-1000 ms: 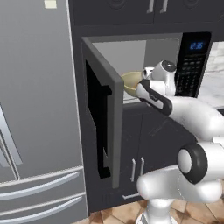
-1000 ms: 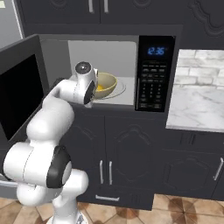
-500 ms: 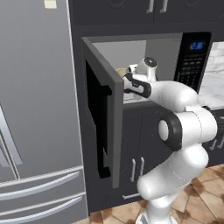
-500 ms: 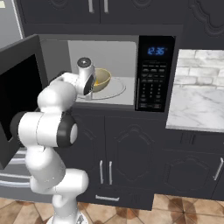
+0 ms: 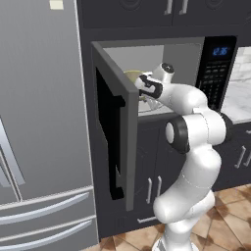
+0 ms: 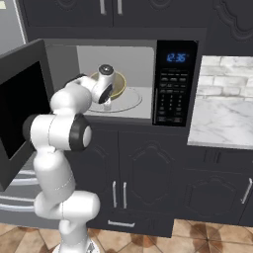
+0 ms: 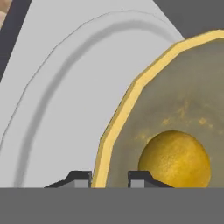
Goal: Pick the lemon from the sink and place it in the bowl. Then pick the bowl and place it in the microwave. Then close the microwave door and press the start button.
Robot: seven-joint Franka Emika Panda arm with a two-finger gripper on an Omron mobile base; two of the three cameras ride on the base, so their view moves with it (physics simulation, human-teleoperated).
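Note:
The olive-yellow bowl [image 6: 119, 85] is inside the open microwave [image 6: 173, 94], over the glass turntable [image 6: 132, 102]. The lemon [image 7: 175, 159] lies in the bowl [image 7: 188, 87]. My gripper [image 7: 110, 177] reaches into the cavity, its two fingertips astride the bowl's left rim, one outside and one inside, open around it. From the base views the hand [image 5: 148, 89] is at the bowl's [image 5: 131, 75] front left edge. The microwave door [image 5: 115, 142] stands wide open to the left. The sink is out of view.
A tall grey fridge [image 5: 39, 122] stands left of the door. A marble counter [image 6: 222, 118] lies right of the microwave, with dark cabinets [image 6: 148, 173] below. The keypad panel with its blue display [image 6: 176, 58] is on the microwave's right side.
My hand has carried the bowl leftward inside the microwave cavity. The elbow has swung up and in front of the opening.

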